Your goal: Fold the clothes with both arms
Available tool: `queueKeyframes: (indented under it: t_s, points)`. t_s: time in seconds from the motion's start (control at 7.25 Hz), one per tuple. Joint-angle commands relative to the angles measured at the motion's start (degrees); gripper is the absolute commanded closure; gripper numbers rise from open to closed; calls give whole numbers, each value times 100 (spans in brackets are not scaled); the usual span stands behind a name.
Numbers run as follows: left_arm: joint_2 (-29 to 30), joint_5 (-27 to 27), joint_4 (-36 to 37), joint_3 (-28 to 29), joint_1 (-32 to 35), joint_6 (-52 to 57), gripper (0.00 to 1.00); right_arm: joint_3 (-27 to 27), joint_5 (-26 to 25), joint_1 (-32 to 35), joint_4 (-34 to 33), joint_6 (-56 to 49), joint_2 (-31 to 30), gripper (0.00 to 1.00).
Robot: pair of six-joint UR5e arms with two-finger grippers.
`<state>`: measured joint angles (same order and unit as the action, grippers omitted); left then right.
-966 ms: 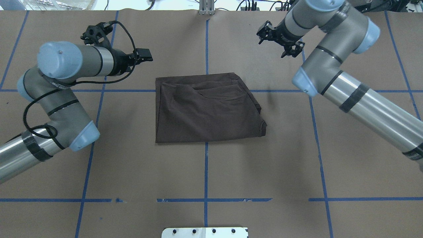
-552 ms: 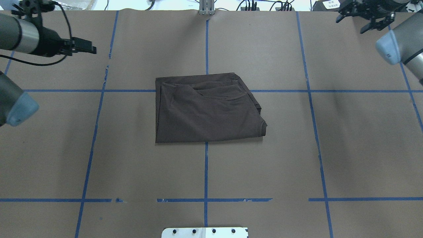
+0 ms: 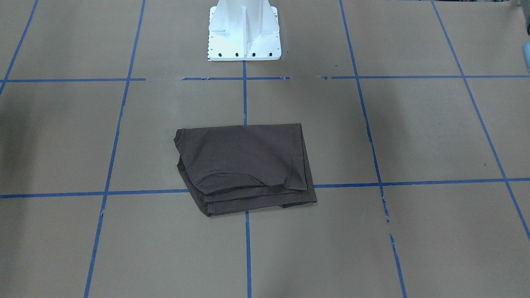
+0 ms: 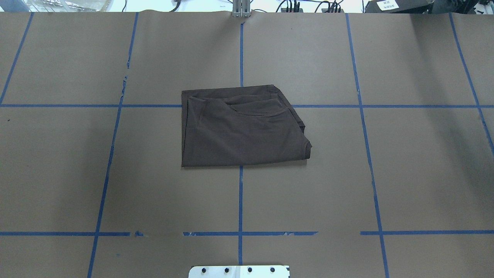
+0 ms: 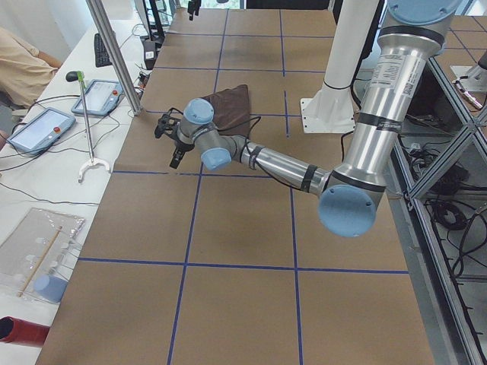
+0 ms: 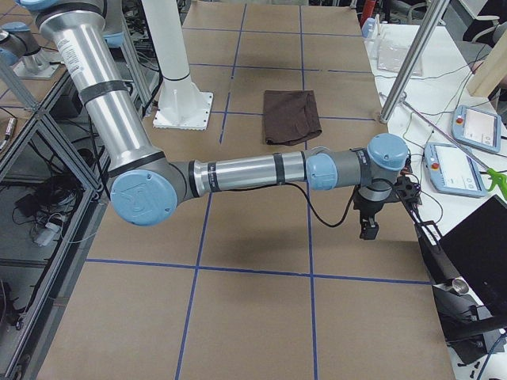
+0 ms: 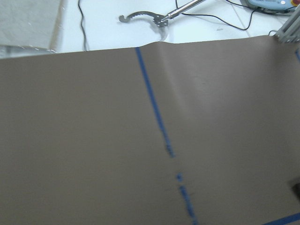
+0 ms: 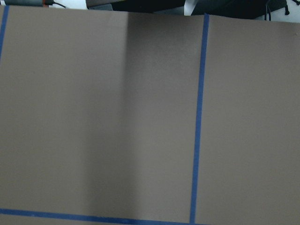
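The dark brown T-shirt (image 4: pixel 239 131) lies folded into a rough rectangle at the table's middle, with the collar at its right corner. It also shows in the front view (image 3: pixel 244 165) and in both side views (image 5: pixel 228 106) (image 6: pixel 291 115). Neither gripper touches it. My left gripper (image 5: pixel 169 144) hangs over the far-left part of the table, well away from the shirt. My right gripper (image 6: pixel 369 229) hangs over the far-right part, near the table's edge. Both show only in the side views, so I cannot tell whether they are open or shut. Both wrist views show mostly bare brown paper and blue tape.
The white pedestal base (image 3: pixel 244 33) stands at the robot's side of the table. Blue tape lines (image 4: pixel 241 200) grid the brown paper. Metal posts (image 5: pixel 114 53) (image 6: pixel 412 63), teach pendants (image 5: pixel 99 95) (image 6: pixel 475 127) and a grabber tool (image 5: pixel 87 129) stand along the far edge.
Both arms have swung outward, left arm to the left and right arm to the right, and have left the overhead view. The shirt has not moved.
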<state>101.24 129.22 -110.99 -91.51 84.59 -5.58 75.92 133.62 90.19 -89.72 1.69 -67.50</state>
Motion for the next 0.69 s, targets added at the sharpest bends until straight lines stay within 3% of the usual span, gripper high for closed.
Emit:
queueKeyframes:
  t_s: [0.0,0.14,0.28,0.55]
  points:
    - [35,225,2253,-339,452,795,0,2,155,393,-273,-459,-368,0]
    - [-112,226,2675,-767,505,865,0,28,165,394,-379,-459,-377,0]
    - [-731,218,2566,-1224,471,770,0,28,165,420,-440,-467,-386,0]
    - [-887,217,2398,-1247,453,725,0,37,173,341,-415,-389,-360,0]
